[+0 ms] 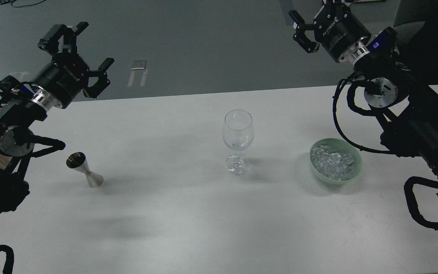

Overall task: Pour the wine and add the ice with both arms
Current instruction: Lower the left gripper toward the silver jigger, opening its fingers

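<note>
Jigger (85, 169): nearest me, standing upright; a careless grab could tip it.
Ice (334, 162): heaped in the green bowl (352, 172); cubes may slip.
Wine glass (237, 141): upright, empty, easily toppled.
Left gripper (86, 49): spread wide, holding nothing.
Right gripper (310, 19): raised, partly cropped; opening unclear.

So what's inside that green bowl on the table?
The green bowl holds a heap of clear ice cubes, filling most of it. The bowl's bottom is covered by the ice, so anything beneath the cubes cannot be seen. Neither hand is near it.
</note>
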